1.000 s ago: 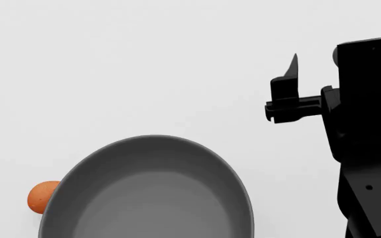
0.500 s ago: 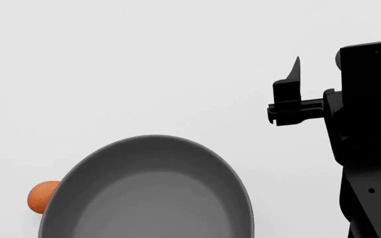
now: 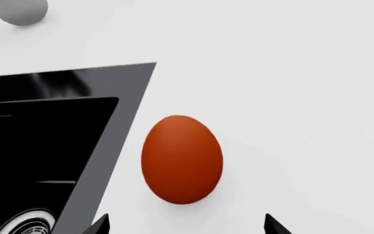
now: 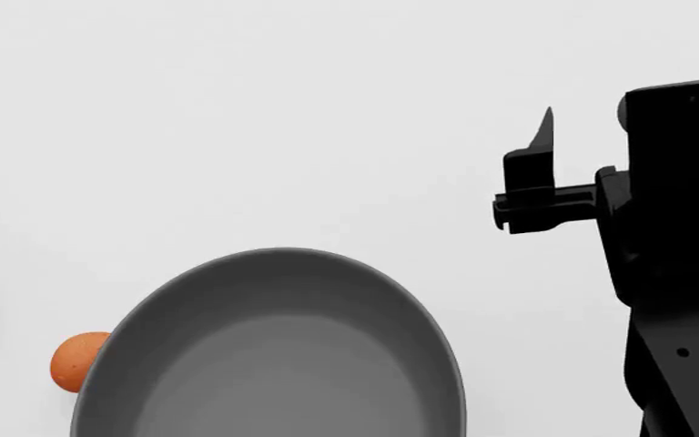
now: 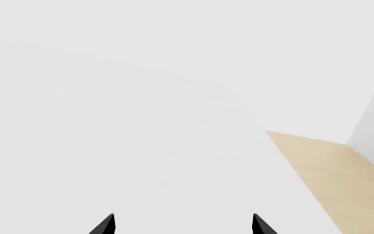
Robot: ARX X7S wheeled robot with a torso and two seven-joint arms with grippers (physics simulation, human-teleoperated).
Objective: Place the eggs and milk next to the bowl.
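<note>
Nearby, one egg (image 4: 77, 361) already lay touching the bowl (image 4: 279, 346) rim; milk was not in view. Left gripper (image 3: 185, 225) hung spread over another egg (image 3: 181, 159) beside a dark sink (image 3: 44, 146), likely lining up a grasp. Farther off, right gripper (image 5: 182, 224) was open, holding nothing.

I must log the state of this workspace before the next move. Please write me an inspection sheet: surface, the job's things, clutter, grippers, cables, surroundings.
Surface: plain white counter, with a dark sink set into it.
Job's things: large round grey bowl at the near edge of the head view; one small orange-brown egg close beside it on the robot's left; a second egg lies on the counter beside the sink. Milk carton: not seen.
Clutter: a pale grey rounded object, cut off by the frame, unidentified.
Grippers: left gripper open, tips on either side of the egg beside the sink, not touching; right gripper open, empty.
Cables: nothing seen.
Surroundings: tan wooden floor beyond the counter edge.
</note>
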